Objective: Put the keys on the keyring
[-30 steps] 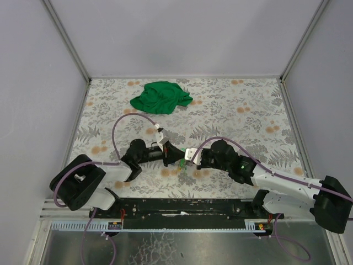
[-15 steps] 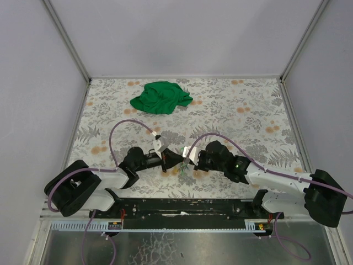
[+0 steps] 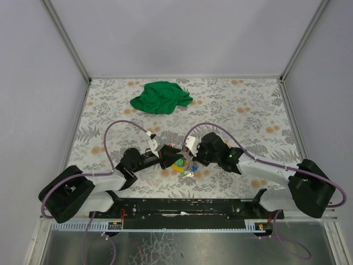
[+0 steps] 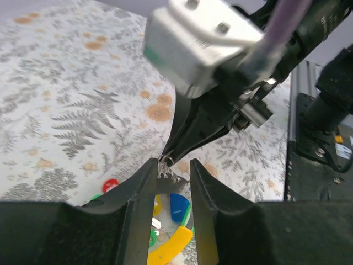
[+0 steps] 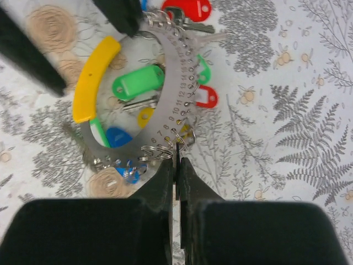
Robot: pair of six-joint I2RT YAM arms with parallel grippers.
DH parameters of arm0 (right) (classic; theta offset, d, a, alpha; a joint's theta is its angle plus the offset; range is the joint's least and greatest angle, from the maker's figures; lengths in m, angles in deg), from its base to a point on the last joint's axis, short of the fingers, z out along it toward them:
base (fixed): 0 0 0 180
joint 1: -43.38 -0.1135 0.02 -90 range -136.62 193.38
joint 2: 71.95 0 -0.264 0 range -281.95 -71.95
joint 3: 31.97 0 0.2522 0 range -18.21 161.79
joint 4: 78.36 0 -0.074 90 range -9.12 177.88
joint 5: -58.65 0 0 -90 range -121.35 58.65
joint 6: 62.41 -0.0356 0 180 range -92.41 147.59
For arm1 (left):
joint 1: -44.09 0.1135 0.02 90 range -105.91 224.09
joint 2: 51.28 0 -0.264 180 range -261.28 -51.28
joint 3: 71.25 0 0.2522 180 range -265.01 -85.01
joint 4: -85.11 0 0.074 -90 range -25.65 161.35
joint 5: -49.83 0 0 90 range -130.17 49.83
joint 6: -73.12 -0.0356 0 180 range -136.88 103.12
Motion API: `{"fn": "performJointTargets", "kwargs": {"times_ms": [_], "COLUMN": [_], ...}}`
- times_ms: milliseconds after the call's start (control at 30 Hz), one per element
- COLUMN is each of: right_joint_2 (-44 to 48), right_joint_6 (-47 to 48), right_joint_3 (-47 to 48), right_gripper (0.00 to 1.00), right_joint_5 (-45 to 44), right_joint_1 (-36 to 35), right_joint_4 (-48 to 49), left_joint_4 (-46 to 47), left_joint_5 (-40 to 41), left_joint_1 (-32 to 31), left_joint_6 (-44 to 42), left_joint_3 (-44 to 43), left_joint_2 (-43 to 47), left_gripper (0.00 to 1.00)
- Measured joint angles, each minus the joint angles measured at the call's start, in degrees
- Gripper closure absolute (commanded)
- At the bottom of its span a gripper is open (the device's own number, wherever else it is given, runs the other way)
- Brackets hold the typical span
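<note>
A second before, the left end effector [image 4: 172,168] was pinched tight and the bunch of keys [image 3: 181,166] hardly showed from above. Now its two fingers had come apart and let go, and the bright colours lay spread out between the two arms. Both arms had also shifted, and the right arm's elbow sat farther back on the table.

The right end effector [image 5: 177,163] was clamped shut on the thin wire of the keyring [image 5: 157,152], a little above the table at the near middle.

From above, the bunch was only a small blob of yellow, green and blue. The right wrist camera showed much more: a curved metal strip [image 5: 177,83] with a row of small numbered holes, a yellow arc [image 5: 94,77] beside it, and keys with green, blue, yellow and red heads lying around them. The black left fingers [image 5: 124,14] stood on either side of the yellow arc's far end. The left wrist camera looked through its own gap at the right arm's pointed tips meeting the wire.

The strip was flat, grey and shiny, and the key heads were smooth plastic. The table had a leafy grey and orange pattern, and a green cloth [image 3: 160,97] lay crumpled and soft near the back edge, well apart from the bunch.
</note>
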Motion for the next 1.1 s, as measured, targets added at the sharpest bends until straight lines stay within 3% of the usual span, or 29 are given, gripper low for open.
{"fn": "performJointTargets", "kwargs": {"times_ms": [300,433,467,500,633,833,967,1000,1033,1100], "right_joint_2": [-8.2,-10.6,-11.0,-11.4,-12.1,-7.6,4.0,6.9,11.0,17.7], "right_joint_6": [-1.0,-4.6,-5.8,-7.1,-11.4,-16.5,-19.5,-20.0,-20.8,-22.2], "right_joint_3": [6.2,6.2,6.0,5.7,5.5,3.0,-2.2,-3.2,-4.8,-7.2], "right_gripper": [0.95,0.87,0.83,0.8,0.59,0.4,0.31,0.06,0.0,0.01], "right_joint_5": [-5.2,-8.1,-8.7,-9.5,-12.8,-18.9,-23.4,-24.3,-25.5,-27.5], "right_joint_1": [7.2,11.1,12.0,12.7,13.9,14.1,14.3,14.3,14.3,14.3], "right_joint_4": [0.2,0.2,0.5,0.5,-0.1,-0.5,-1.0,-1.2,-1.3,-1.6], "left_joint_4": [-3.5,-6.8,-8.4,-9.8,-15.3,-24.8,-33.2,-35.1,-37.9,-41.0], "left_joint_5": [11.5,18.0,20.1,22.0,28.7,39.2,45.4,46.3,47.5,49.0], "left_joint_1": [2.7,3.7,3.8,3.9,3.9,3.9,3.9,3.9,3.9,3.9], "left_joint_6": [1.2,3.2,3.9,4.5,6.3,10.4,14.4,15.0,15.5,16.0], "left_joint_3": [2.1,3.1,3.1,3.1,3.1,3.1,1.7,1.0,-0.4,-2.0], "left_joint_2": [7.2,10.6,12.3,14.1,20.8,31.5,38.4,39.5,41.0,43.2], "left_gripper": [0.5,0.27,0.09,0.01,0.0,0.0,0.0,0.0,0.0,0.0]}}
